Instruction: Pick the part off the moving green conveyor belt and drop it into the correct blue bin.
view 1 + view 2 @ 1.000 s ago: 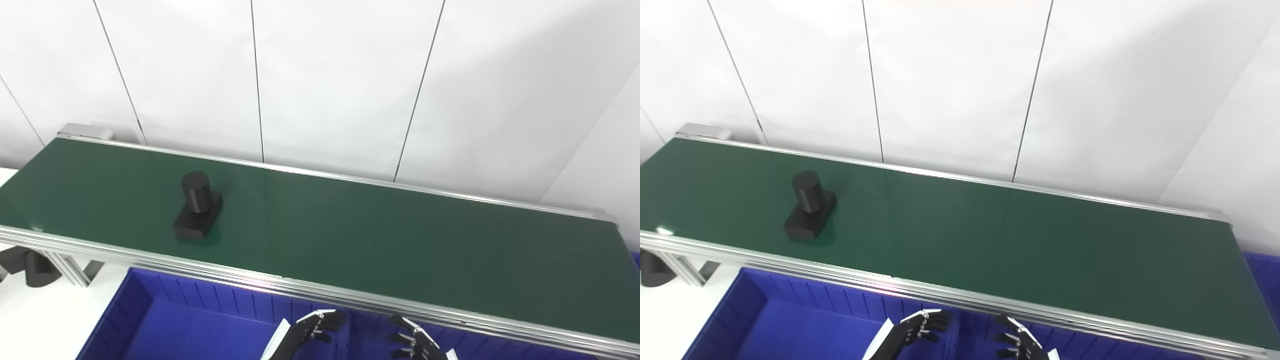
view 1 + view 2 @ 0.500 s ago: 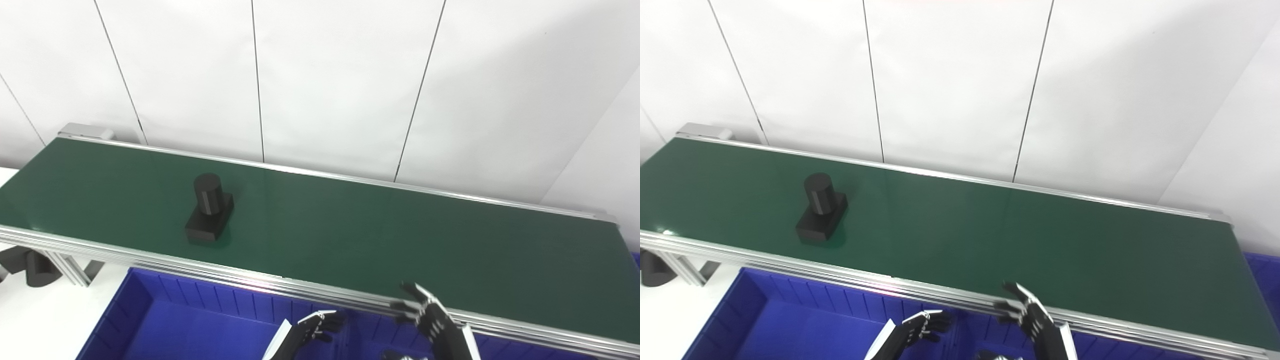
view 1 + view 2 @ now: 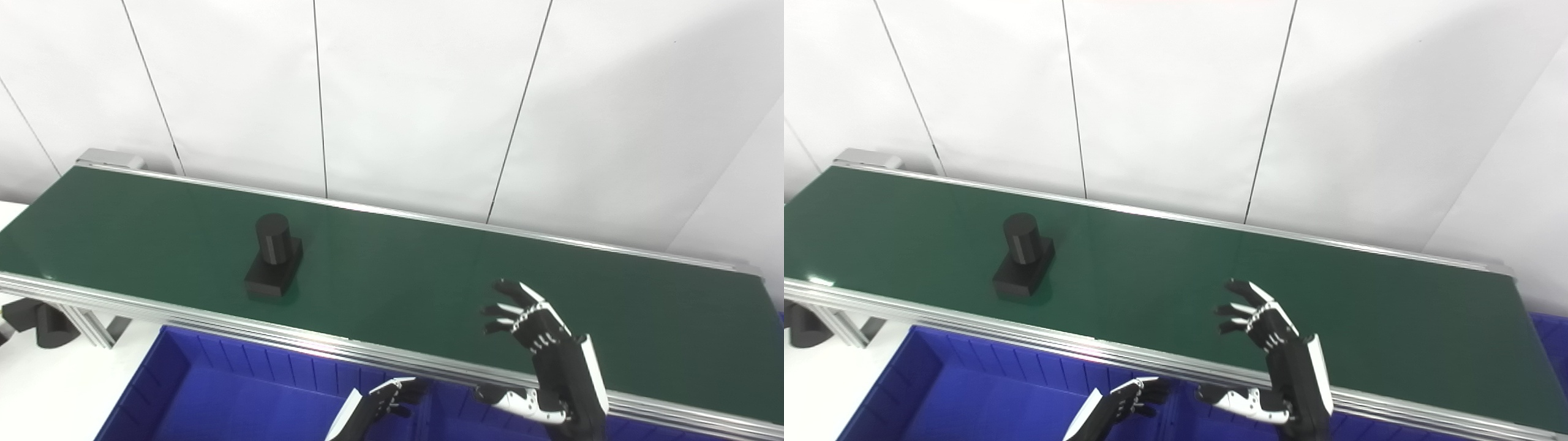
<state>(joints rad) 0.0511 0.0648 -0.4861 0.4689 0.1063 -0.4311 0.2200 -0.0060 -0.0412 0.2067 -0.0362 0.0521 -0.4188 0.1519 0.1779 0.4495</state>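
Observation:
A black part point(image 3: 274, 257), an upright cylinder on a flat square base, stands on the green conveyor belt point(image 3: 398, 275) left of centre. My right hand point(image 3: 539, 343) is raised over the belt's near side, open and empty, well to the right of the part. My left hand point(image 3: 383, 404) is low at the bottom edge over the blue bin point(image 3: 202, 392), fingers loosely curled, holding nothing.
The belt's aluminium front rail point(image 3: 306, 337) runs between the bins and the belt. A second blue bin point(image 3: 1546, 331) shows at the far right. Dark parts point(image 3: 43, 318) lie on the white table under the belt's left end.
My right hand has risen from below the rail to above the belt. The part has travelled rightward along the belt. The camera has shifted slightly.

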